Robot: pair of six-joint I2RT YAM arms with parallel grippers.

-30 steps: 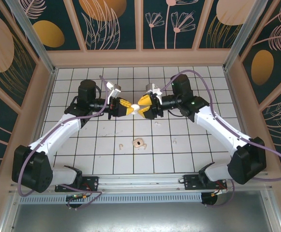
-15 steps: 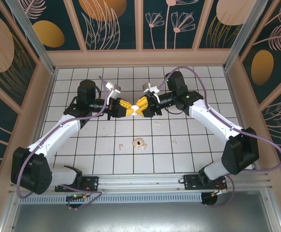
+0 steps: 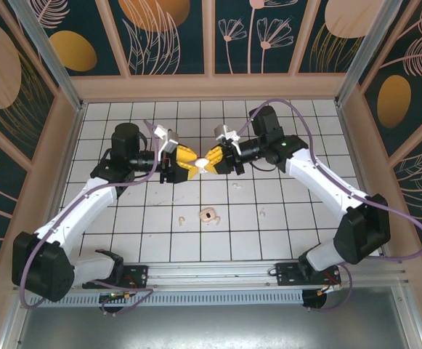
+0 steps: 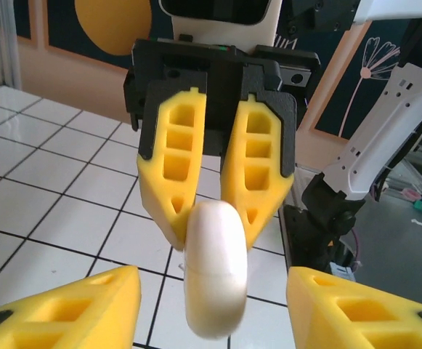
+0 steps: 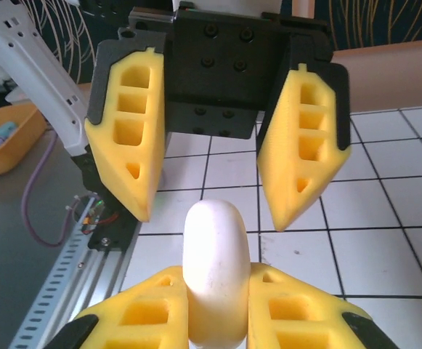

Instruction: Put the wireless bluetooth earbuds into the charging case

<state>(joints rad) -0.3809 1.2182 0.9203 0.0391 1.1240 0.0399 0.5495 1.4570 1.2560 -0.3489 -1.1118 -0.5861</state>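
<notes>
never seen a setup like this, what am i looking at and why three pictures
Two robot arms are bolted to a tiled table, each ending in a yellow two-finger gripper. The wide picture looks down from above and behind; the other two come from cameras on the wrists, each showing its own fingers at the bottom and the other gripper opposite. In mid-air the right gripper is clamped on a white oval case, presumably the charging case; the left gripper faces it with fingers apart, not gripping. A few small pale pieces, likely the earbuds, lie on the tiles.
</notes>
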